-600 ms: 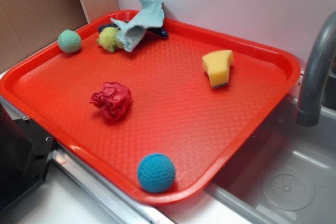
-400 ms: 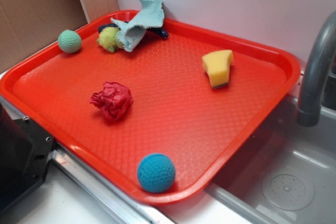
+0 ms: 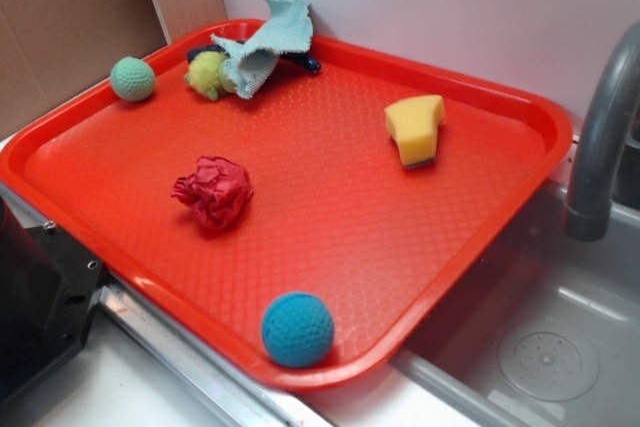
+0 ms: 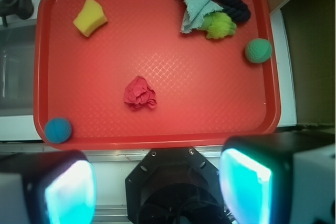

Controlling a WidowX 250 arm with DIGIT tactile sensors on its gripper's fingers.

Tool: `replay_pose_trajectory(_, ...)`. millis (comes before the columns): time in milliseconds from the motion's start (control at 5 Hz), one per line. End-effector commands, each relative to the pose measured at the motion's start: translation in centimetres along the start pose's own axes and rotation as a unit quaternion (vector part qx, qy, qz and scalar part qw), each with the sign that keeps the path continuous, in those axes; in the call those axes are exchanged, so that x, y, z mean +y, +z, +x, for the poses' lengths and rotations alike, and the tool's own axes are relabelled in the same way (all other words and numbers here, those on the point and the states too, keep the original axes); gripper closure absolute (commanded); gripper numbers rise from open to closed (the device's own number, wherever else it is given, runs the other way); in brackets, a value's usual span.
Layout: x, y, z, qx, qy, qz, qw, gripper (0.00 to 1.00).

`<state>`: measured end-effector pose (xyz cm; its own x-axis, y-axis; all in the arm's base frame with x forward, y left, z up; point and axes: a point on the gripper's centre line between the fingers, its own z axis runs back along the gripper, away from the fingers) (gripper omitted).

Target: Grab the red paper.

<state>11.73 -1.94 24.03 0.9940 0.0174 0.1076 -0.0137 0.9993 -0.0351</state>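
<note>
The red paper (image 3: 213,191) (image 4: 139,93) is a crumpled dark crimson wad lying on the orange-red tray (image 3: 330,197) (image 4: 94,66), left of its middle in the exterior view. My gripper (image 4: 157,187) hangs high above the tray's near edge, well short of the paper. Its two fingers with glowing cyan pads (image 4: 71,192) stand wide apart and hold nothing. The gripper itself is out of the exterior view.
On the tray: a blue yarn ball (image 3: 297,329) at the near rim, a green ball (image 3: 133,78) far left, a yellow sponge (image 3: 415,128), a teal cloth (image 3: 265,42) over a yellow-green toy. A grey faucet (image 3: 600,137) and sink (image 3: 540,347) lie right. The black robot base (image 4: 176,187) is below.
</note>
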Motion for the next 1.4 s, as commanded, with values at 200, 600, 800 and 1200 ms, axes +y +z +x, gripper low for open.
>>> replay_pose_trajectory(200, 0.0, 0.3, 0.2, -0.005, 0.0, -0.001, 1.0, 0.0)
replay_pose_trajectory(600, -3.4, -10.4, 4.2, 0.025, -0.057, 0.07, 0.996, 0.0)
replay_pose_trajectory(800, -3.6, -12.3, 2.3, 0.004, -0.101, 0.039, 0.994, 0.0)
replay_pose_trajectory(1200, -1.7, -16.5, 1.3, 0.006, -0.118, 0.002, 0.993, 0.0)
